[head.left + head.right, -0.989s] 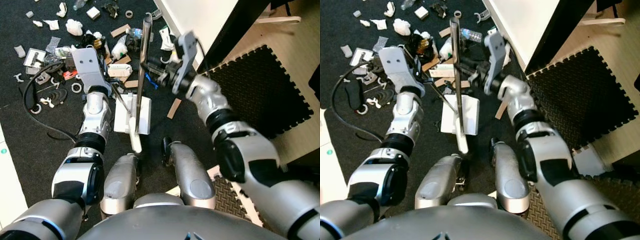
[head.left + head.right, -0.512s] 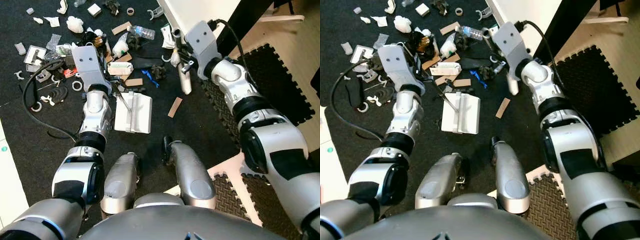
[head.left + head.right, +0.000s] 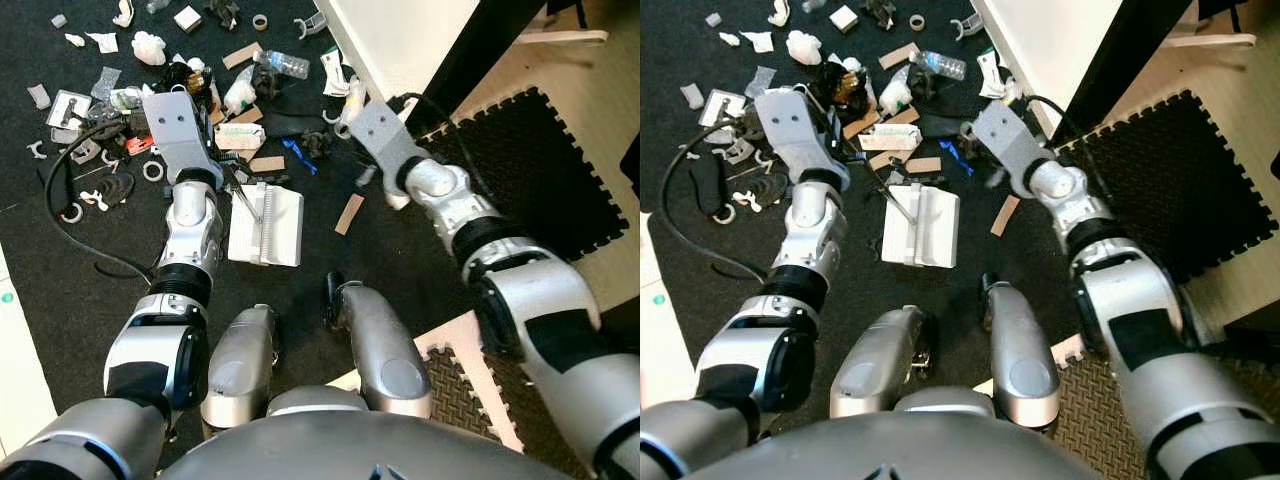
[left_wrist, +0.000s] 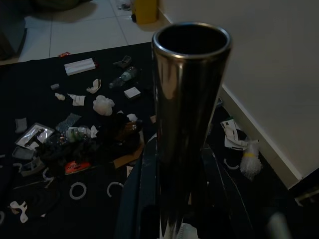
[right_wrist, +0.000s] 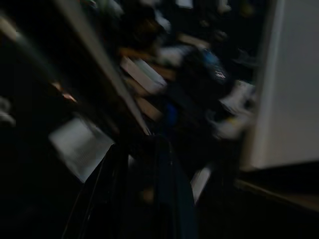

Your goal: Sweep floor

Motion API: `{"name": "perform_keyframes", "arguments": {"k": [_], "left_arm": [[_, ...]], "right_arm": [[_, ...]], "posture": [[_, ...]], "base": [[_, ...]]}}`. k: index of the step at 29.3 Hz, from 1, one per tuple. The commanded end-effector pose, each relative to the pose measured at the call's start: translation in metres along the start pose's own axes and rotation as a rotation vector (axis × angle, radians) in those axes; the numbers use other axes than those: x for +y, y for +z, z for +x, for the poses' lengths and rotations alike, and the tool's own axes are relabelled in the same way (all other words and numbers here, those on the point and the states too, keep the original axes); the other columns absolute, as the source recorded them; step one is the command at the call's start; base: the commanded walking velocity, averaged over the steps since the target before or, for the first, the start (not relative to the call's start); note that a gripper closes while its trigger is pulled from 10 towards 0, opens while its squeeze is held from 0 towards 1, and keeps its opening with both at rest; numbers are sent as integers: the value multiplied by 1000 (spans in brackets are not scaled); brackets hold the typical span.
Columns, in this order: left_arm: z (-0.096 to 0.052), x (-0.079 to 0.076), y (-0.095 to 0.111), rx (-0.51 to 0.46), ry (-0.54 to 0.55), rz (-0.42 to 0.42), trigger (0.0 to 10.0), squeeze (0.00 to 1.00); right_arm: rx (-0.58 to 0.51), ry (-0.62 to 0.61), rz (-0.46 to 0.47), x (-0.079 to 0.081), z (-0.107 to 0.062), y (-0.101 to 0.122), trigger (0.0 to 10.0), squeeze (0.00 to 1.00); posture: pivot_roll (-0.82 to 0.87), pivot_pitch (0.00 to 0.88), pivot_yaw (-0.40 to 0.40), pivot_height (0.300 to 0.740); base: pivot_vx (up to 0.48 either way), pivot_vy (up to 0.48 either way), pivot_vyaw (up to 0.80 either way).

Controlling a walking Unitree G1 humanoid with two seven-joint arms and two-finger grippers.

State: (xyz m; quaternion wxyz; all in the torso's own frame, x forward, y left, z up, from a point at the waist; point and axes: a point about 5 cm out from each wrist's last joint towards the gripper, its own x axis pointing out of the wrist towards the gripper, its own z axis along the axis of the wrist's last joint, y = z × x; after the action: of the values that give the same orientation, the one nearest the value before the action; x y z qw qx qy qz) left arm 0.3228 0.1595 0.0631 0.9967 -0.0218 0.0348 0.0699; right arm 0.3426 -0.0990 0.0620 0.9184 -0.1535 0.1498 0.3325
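Note:
A white dustpan [image 3: 265, 225] lies on the black carpet in front of my legs. My left gripper [image 3: 224, 174] is shut on its metal handle tube [image 4: 189, 114], which stands between the fingers [image 4: 144, 204]. My right gripper [image 3: 366, 176] is high over the carpet near the white wall base, shut on the broom handle [image 5: 99, 64], which shows as a blurred rod. A white end of the broom [image 3: 397, 198] shows beside the right wrist. Litter is scattered beyond the dustpan: a plastic bottle [image 3: 283, 64], cardboard strips [image 3: 349, 214], crumpled paper [image 3: 148, 50] and white rings [image 3: 153, 173].
A white wall or cabinet [image 3: 400, 30] rises at the far right. Black foam mats [image 3: 520, 170] cover the floor on the right. A black cable [image 3: 60, 190] loops at the left. My own feet [image 3: 370, 340] stand just behind the dustpan.
The right arm swung the broom from upright in front of the dustpan over to the right and down toward the wall base. The left arm and the dustpan stayed put.

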Motion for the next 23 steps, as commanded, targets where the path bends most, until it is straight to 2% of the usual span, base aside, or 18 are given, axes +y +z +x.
{"name": "perform_keyframes", "arguments": {"k": [1,4,5,7,9,10,11,12,13,20,23], "left_arm": [[-18,4,-38,185,18,15,10000,0],[-18,3,-39,186,16,15,10000,0],[-18,3,-39,186,16,15,10000,0],[-17,2,-38,187,14,15,10000,0],[-17,2,-38,187,14,15,10000,0],[-17,2,-38,187,13,14,10000,0],[-17,2,-39,188,12,15,10000,0],[-17,2,-39,188,12,15,10000,0],[-17,1,-39,189,11,16,10000,0],[-17,0,-39,191,9,13,10000,0],[-16,-1,-38,191,8,12,10000,0]], "right_arm": [[-5,10,82,5,-1,-8,10000,0],[-64,17,225,16,6,0,10000,0],[-64,17,225,16,6,0,10000,0],[-136,46,354,26,12,10,10000,0],[-136,46,354,26,12,10,10000,0],[-160,62,388,29,14,13,10000,0],[-257,133,496,36,18,28,10000,0],[-257,133,496,36,18,28,10000,0],[-317,172,562,39,20,38,10000,0],[-441,202,669,37,22,60,10000,0],[-525,225,692,27,19,75,10000,0]], "posture": [[83,222,-11,740],[77,215,-11,740],[77,215,-11,740],[76,212,-11,740],[76,212,-11,740],[76,212,-11,740],[75,209,-11,740],[75,209,-11,740],[75,209,-11,740],[67,203,-16,740],[67,206,-17,740]], "base": [[0,0,0],[0,0,0],[0,0,0],[0,0,0],[0,0,0],[0,0,0],[0,0,0],[0,0,0],[0,0,0],[0,0,0],[0,0,0]]}}
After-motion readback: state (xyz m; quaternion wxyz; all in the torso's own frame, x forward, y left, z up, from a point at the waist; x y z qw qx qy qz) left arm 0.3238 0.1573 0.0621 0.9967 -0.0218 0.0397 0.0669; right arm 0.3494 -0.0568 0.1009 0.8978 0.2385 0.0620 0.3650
